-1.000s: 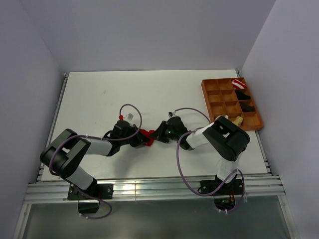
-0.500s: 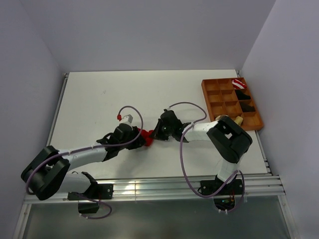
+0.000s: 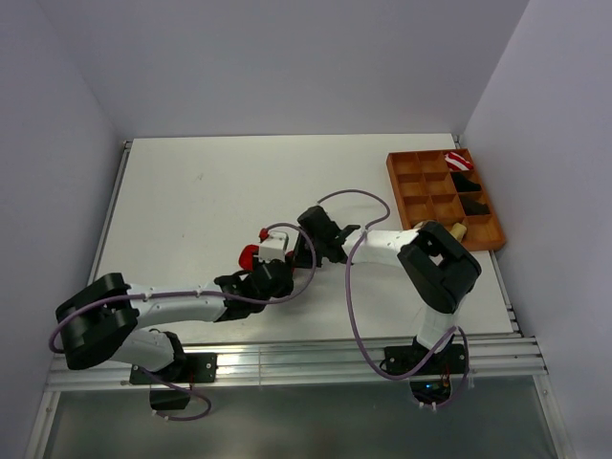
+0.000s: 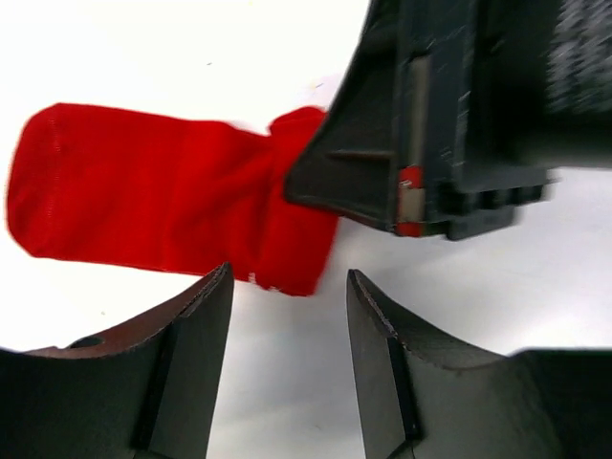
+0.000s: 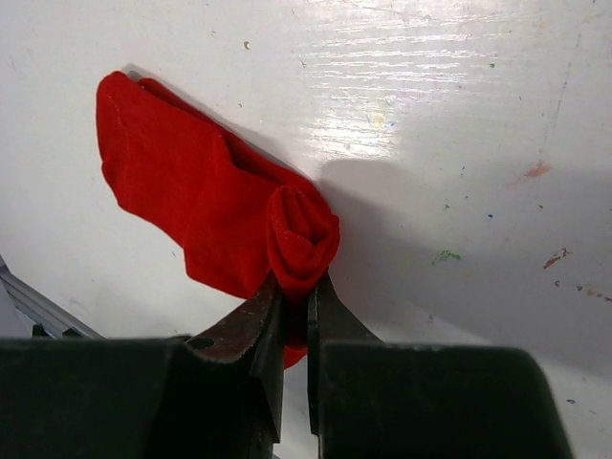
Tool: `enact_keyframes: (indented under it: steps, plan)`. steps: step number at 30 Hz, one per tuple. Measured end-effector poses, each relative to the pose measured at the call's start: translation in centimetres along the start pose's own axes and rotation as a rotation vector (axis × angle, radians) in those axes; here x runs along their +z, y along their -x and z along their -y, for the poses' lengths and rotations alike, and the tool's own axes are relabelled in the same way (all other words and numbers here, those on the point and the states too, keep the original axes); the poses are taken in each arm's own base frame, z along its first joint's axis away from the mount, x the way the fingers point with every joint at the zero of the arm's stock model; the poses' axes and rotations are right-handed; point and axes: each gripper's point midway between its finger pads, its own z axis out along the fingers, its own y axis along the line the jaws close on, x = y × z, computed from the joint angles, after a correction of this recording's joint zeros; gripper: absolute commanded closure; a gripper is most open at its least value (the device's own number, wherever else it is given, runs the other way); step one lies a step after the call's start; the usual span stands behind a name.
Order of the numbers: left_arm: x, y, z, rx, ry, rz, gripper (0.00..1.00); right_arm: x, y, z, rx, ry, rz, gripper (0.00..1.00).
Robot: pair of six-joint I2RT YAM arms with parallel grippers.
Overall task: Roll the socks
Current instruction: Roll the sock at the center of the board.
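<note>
On the white table (image 3: 191, 191), the right gripper (image 5: 295, 287) pinches the rolled end of the red sock (image 5: 182, 182), its jaws closed to a sliver on the fabric, while the rest of the sock lies flat beyond. The left gripper (image 4: 287, 287) hangs just beside it, jaws parted and holding nothing, seemingly clear of the cloth. From above, the arms cover most of the sock near the table's middle; the orange tray (image 3: 391, 177) sits well apart at the right edge.
</note>
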Motion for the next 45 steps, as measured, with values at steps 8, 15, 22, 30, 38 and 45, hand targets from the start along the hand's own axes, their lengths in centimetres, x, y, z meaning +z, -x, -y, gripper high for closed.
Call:
enact_keyframes:
  steps: [8, 15, 22, 30, 38, 45]
  plan:
    - [1.4, -2.0, -0.8, 0.149, 0.103, 0.007, 0.47, -0.1, -0.1, 0.1, -0.002, -0.011, -0.01, 1.0]
    - [0.7, -1.2, 1.1, 0.206, 0.094, 0.075, 0.46, 0.1, -0.4, 0.0, -0.002, -0.004, -0.025, 1.0]
    - [0.9, -0.5, 1.8, 0.219, 0.099, 0.107, 0.48, 0.2, -0.5, -0.2, -0.005, 0.003, -0.035, 1.0]
    - [2.9, -2.7, 0.7, 0.284, 0.195, 0.08, 0.52, 0.4, -0.6, -0.5, -0.006, 0.019, -0.044, 1.0]
    - [3.7, -2.7, -0.3, 0.251, 0.335, 0.103, 0.62, 0.5, -0.5, -0.6, -0.003, 0.031, -0.044, 1.0]
    - [3.9, -2.8, -0.8, 0.185, 0.381, 0.106, 1.0, 0.8, -0.3, -1.0, -0.006, 0.076, -0.023, 0.9]
